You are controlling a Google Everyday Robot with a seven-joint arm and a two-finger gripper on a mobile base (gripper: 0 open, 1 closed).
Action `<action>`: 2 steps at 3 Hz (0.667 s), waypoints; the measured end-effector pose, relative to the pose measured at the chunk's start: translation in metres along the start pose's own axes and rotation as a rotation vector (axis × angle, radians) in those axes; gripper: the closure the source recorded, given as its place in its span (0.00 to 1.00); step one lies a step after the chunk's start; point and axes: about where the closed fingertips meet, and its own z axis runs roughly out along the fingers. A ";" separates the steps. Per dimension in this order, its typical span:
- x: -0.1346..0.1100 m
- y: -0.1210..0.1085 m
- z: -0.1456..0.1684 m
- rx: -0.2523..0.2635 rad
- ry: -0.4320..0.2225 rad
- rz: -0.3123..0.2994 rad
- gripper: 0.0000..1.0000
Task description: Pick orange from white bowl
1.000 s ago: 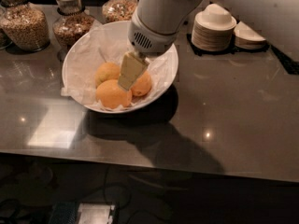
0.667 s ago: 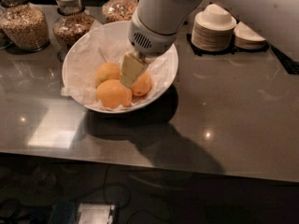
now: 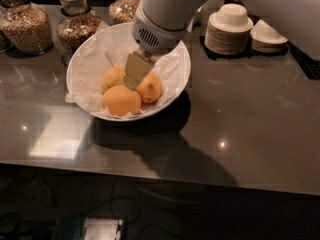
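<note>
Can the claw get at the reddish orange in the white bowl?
Probably yes: the claw hangs inside the white bowl right beside the orange, nothing covering it, though a paler fruit lies close.

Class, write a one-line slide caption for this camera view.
The gripper dips into the paper-lined white bowl, right by the orange, on a dark counter.
</note>
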 end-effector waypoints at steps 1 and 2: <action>-0.011 -0.017 -0.004 -0.030 -0.036 -0.082 0.33; -0.013 -0.025 0.012 -0.113 -0.102 -0.189 0.26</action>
